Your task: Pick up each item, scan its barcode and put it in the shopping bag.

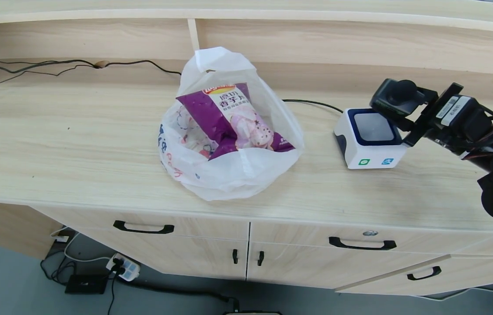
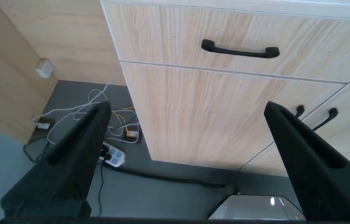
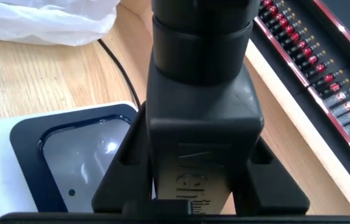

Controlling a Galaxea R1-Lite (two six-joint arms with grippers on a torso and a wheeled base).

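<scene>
A white shopping bag (image 1: 233,179) stands open in the middle of the wooden counter (image 1: 75,148), with a purple chip packet (image 1: 224,118) lying inside it. To its right sits a white barcode scanner (image 1: 371,146) with a blue-rimmed window (image 3: 75,155). My right gripper (image 1: 414,119) is shut on a dark bottle with a round cap (image 1: 397,97), held just above the scanner's right edge; the bottle (image 3: 199,106) hangs over the window. My left gripper (image 2: 187,162) is open and empty, low in front of the drawers.
Black cables (image 1: 36,66) trail along the back of the counter, and one runs to the scanner (image 1: 312,103). A raised shelf (image 1: 316,43) backs the counter. Drawers with black handles (image 1: 143,228) are below. A power strip (image 1: 123,267) lies on the floor.
</scene>
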